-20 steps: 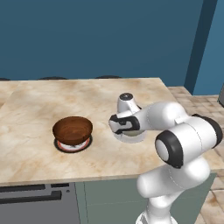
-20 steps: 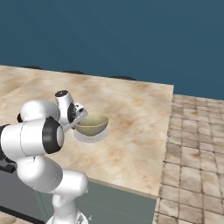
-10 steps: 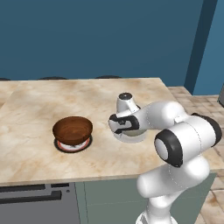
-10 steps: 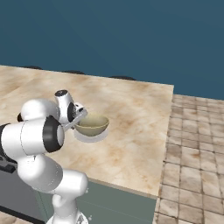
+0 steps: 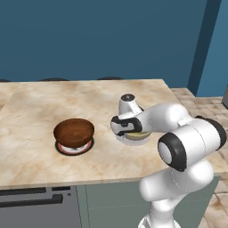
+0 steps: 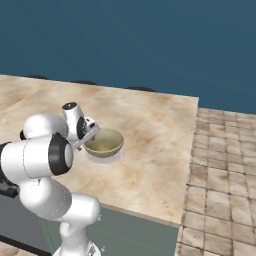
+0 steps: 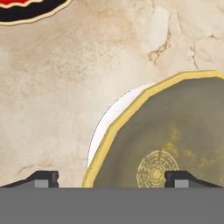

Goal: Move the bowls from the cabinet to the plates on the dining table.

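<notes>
Bowl (image 7: 175, 144) pale olive, smooth (yellow rim); upright.

Olive bowl (image 5: 138, 136) mostly hidden behind the pincer (image 5: 126, 129) and forearm in the left base view; only its lower rim shows. The plate (image 7: 114, 114) beneath it shows as a thin white sliver in the hand view. That view's right and bottom edges cut the bowl. Brown bowl (image 5: 74, 132) covers its plate (image 5: 73, 148) except the front rim.
</notes>
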